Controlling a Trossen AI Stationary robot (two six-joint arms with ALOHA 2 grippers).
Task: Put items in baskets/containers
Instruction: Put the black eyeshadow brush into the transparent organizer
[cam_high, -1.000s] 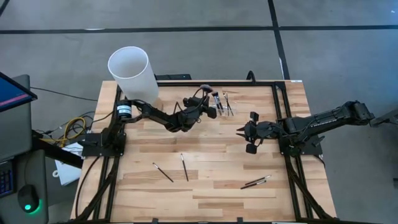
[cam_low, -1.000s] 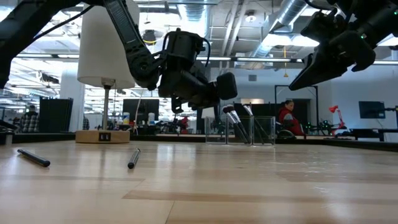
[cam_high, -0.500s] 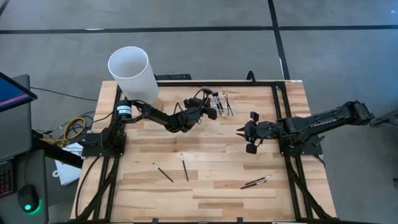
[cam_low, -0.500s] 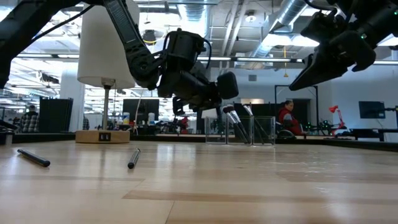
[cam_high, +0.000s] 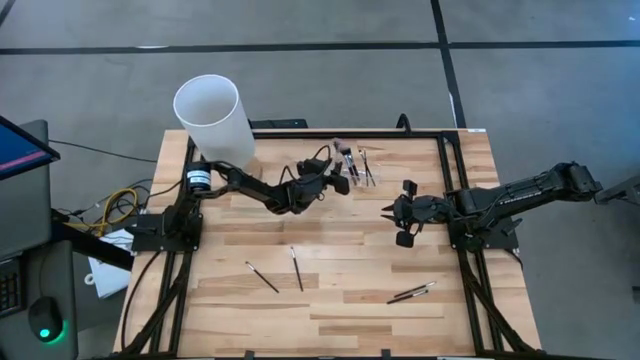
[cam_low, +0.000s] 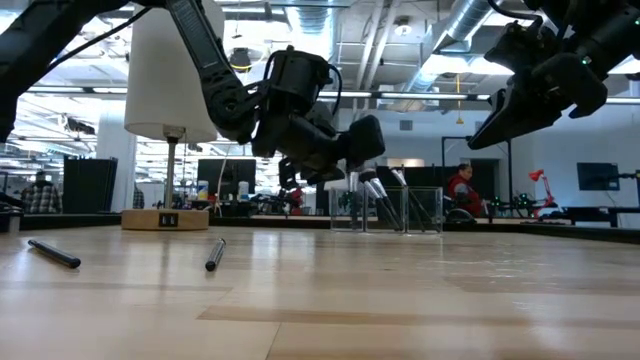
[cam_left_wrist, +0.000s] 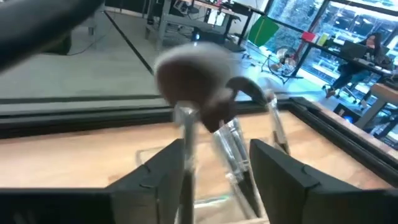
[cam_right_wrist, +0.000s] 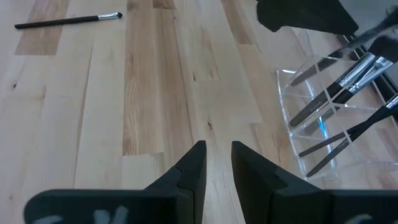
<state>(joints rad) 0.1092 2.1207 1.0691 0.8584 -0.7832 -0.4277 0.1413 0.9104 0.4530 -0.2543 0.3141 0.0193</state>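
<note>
Left gripper (cam_high: 337, 184) hangs just left of the clear holder (cam_high: 356, 168) at the far middle of the table (cam_high: 340, 310). We find its fingers (cam_left_wrist: 283, 174) spread apart in the left wrist view, with the handle of a large round-headed brush between the pads; the brush (cam_left_wrist: 191, 93) stands upright in the holder. From the low view the gripper (cam_low: 352, 160) sits above the table, close beside the holder (cam_low: 388, 210).

We count several brushes standing in the holder, heads up and leaning; the right wrist view shows at least four handles (cam_right_wrist: 339, 84) in its slots.

Right gripper (cam_high: 392, 222) hovers over the right centre of the table, well apart from the holder and from every loose brush. Its fingers (cam_right_wrist: 191, 169) stand a little apart with only bare wood showing between them; we judge it released and empty.

Loose brushes on the table: two single ones (cam_high: 262, 277) (cam_high: 297, 268) near the left centre, apart from each other, and a pair (cam_high: 412, 293) lying together near the right. A tall white cylinder (cam_high: 212, 118) stands at the far left corner.
</note>
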